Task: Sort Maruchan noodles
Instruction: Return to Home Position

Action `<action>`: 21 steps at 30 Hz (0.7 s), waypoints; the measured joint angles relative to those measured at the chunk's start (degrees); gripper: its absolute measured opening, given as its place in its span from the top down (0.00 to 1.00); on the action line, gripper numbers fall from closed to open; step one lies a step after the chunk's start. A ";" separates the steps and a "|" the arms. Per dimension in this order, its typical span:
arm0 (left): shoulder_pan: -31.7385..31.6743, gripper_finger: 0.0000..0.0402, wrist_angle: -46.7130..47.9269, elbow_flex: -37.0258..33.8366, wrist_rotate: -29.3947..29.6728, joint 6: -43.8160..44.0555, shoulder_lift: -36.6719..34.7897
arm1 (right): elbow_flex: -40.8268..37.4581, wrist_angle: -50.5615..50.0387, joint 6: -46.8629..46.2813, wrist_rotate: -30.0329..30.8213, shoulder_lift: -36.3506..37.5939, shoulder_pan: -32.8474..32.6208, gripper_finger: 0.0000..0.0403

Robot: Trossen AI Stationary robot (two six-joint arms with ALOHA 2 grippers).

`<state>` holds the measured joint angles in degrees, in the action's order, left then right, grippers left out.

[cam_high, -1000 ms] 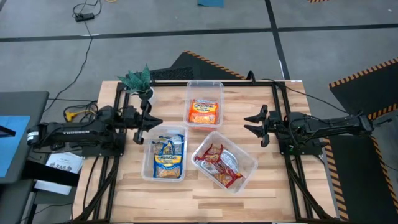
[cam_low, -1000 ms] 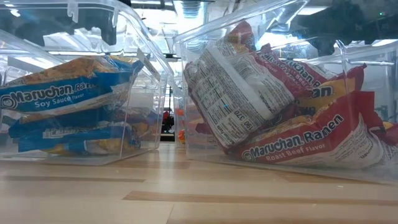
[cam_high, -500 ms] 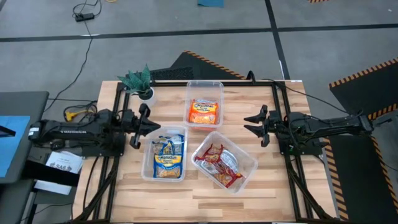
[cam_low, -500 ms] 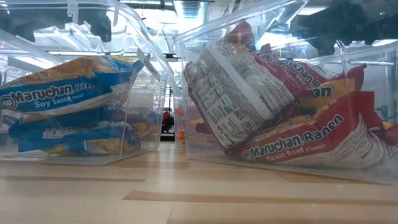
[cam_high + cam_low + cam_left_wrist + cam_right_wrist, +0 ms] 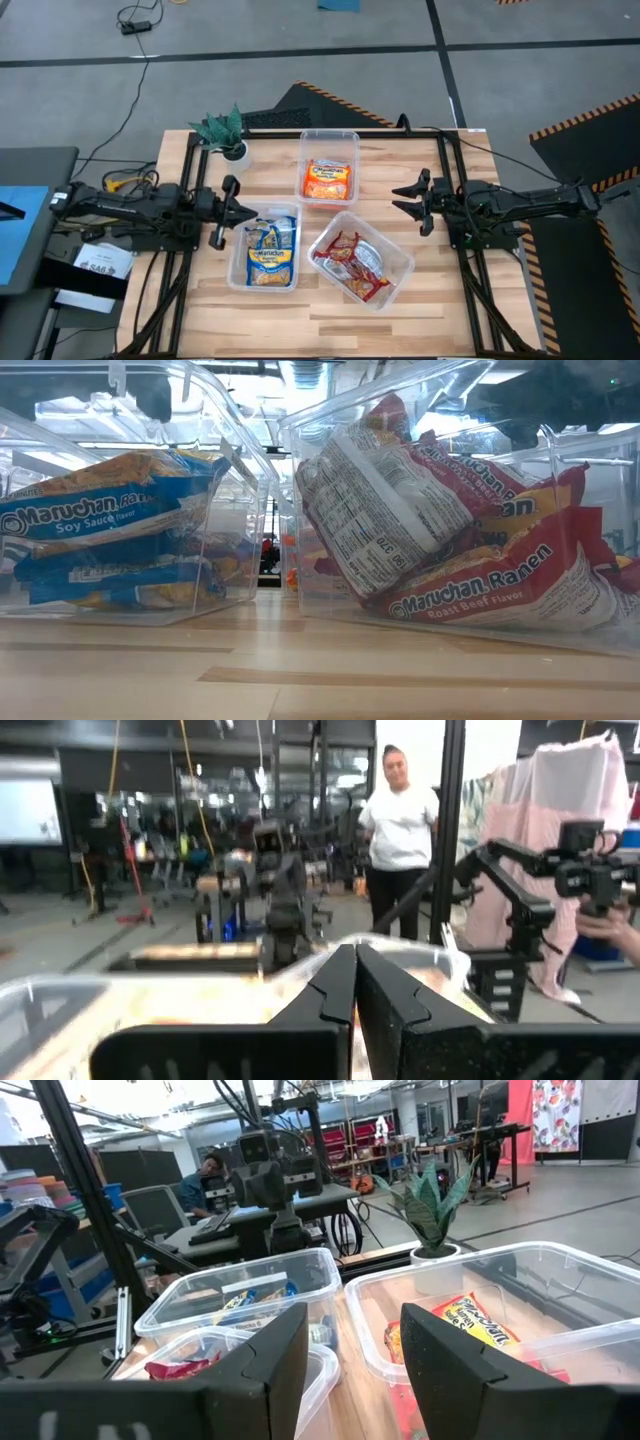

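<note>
Maruchan noodles lie sorted in three clear bins on the wooden table: blue packets [image 5: 268, 250] in the near left bin [image 5: 234, 252], orange packets [image 5: 328, 180] in the far bin [image 5: 330, 137], red packets [image 5: 350, 262] in the near right bin [image 5: 400, 262]. The low view shows the blue packets [image 5: 100, 520] and the red packets [image 5: 470, 550] close up. My left gripper [image 5: 250, 209] hovers shut and empty at the table's left edge, beside the blue bin. At the right edge my right gripper [image 5: 398, 197] stands open and empty, pointing level toward the bins.
A small green potted plant [image 5: 225, 130] stands at the table's far left corner. Bare wood lies along the near edge [image 5: 320, 310]. Beyond the table, the left wrist view shows a person in a white shirt [image 5: 400, 820] and a hand [image 5: 612, 923] at a camera rig.
My left gripper has swung toward the table's near edge, staying shut, and now points straight across the table beside the blue bin. The packets, the bins and my right gripper have kept still.
</note>
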<state>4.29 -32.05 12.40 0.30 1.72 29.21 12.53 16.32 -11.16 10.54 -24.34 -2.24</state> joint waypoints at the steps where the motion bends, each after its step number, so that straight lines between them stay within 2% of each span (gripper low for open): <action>1: 0.02 1.00 1.93 0.00 0.00 0.38 -0.82 | 0.00 0.00 -0.06 -0.02 0.00 0.00 0.55; 10: 0.04 1.00 14.85 -0.01 0.00 2.51 -13.55 | 0.00 0.00 -0.44 -0.10 0.00 -0.02 0.55; 18: 0.17 1.00 14.68 -7.25 -0.22 3.89 -23.56 | 0.00 -0.02 -0.52 -0.10 0.00 -0.02 0.55; 21: 0.15 1.00 15.40 -9.20 -2.22 4.07 -27.45 | 0.00 -0.02 -0.56 -0.10 0.00 -0.02 0.55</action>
<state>4.45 -16.65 3.20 -1.92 5.79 1.76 12.53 16.29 -11.72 10.44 -24.34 -2.26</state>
